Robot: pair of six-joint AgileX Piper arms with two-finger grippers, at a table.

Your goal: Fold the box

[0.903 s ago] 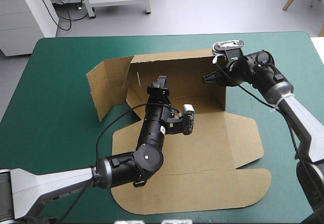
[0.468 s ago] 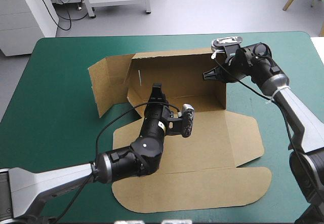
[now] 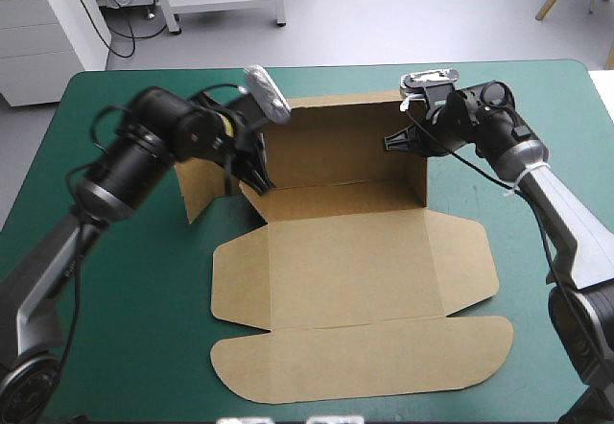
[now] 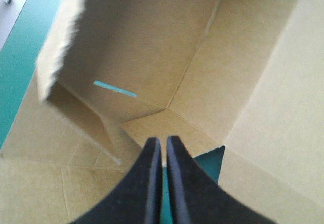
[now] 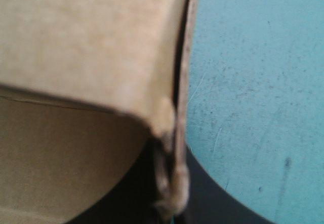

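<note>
The brown box (image 3: 355,251) lies open on the teal-green cover, its back wall and right side wall raised and its lid panel flat toward the near edge. My left gripper (image 3: 255,176) is at the back left corner, where the left flap meets the back wall. In the left wrist view its black fingers (image 4: 162,142) meet in one arch with no board between them, pointing into the box's inner corner (image 4: 167,107). My right gripper (image 3: 391,144) is shut on the top edge of the right side wall. That board edge (image 5: 177,133) runs down between its fingers (image 5: 169,183).
The box's left flap (image 3: 192,170) stands tilted outward beyond my left arm. The rounded lid panel (image 3: 365,357) reaches close to the table's near edge. Bare teal-green cover (image 3: 106,290) lies left of the box and at the right (image 5: 253,82).
My left arm has swung from over the middle of the box's floor to its back left corner, and its fingers have shut. The right gripper has kept its hold on the right wall.
</note>
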